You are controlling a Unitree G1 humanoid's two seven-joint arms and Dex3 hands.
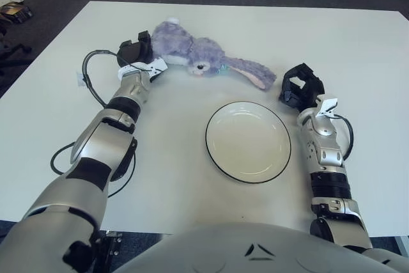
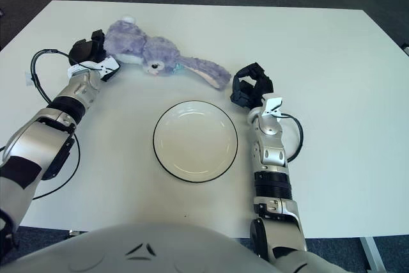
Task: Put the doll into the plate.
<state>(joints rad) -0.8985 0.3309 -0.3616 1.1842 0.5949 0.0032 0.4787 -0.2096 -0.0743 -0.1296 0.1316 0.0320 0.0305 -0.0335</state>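
Nearest you on the white desk (image 1: 358, 62) sits the plate (image 1: 248, 141), white with a dark rim and nothing in it. Just right of the plate, your right hand (image 1: 300, 85) shows with its fingers curled and holding nothing. Beyond the plate lies the doll (image 1: 199, 55), a lilac plush rabbit on its side, one long pink-lined ear stretched toward the right hand, a white tail at the far left. Your left hand (image 1: 137, 50) is at the doll's rump, left and beyond the plate; you cannot tell whether its fingers have closed on the fur. Expect the doll to be light, soft and floppy, so take hold of the plump body, not the ear, or it will likely dangle and swing.
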